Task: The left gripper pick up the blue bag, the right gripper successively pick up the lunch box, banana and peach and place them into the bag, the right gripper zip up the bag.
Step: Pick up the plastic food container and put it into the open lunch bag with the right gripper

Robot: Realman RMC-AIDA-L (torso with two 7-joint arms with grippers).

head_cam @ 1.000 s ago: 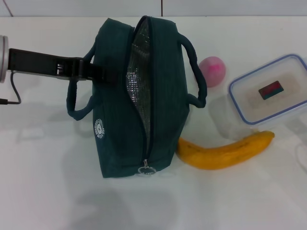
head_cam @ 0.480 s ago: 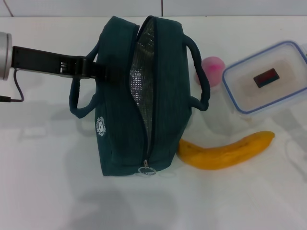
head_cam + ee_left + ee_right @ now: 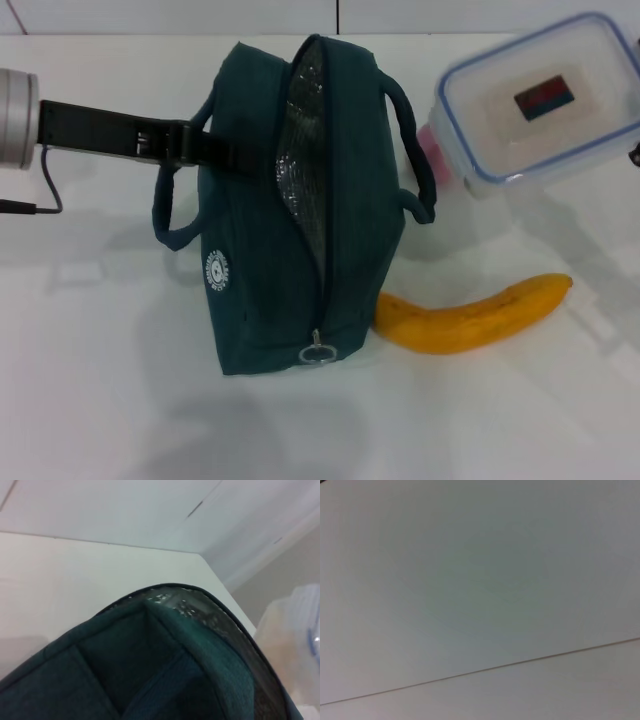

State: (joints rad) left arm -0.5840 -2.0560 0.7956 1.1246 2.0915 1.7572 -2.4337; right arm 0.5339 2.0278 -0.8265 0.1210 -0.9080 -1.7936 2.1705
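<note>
In the head view the blue bag (image 3: 300,220) stands mid-table with its top unzipped and silver lining showing. My left gripper (image 3: 232,157) reaches in from the left and is shut on the bag's left upper edge by its handle. The lunch box (image 3: 540,100) hangs tilted in the air right of the bag; only a dark bit of my right gripper (image 3: 634,152) shows at the frame's edge beside it. Under the box peeks a pink sliver of the peach (image 3: 432,152). The banana (image 3: 475,315) lies on the table at the bag's right. The left wrist view shows the bag's rim (image 3: 200,630) close up.
The metal zipper ring (image 3: 318,352) hangs at the bag's near end. A black cable (image 3: 45,185) loops off the left wrist. The white table (image 3: 100,400) runs to a wall behind. The right wrist view shows only a pale surface with a seam (image 3: 485,670).
The lunch box has risen off the table and moved up and toward the bag, now covering most of the peach. The bag has shifted slightly with the left gripper.
</note>
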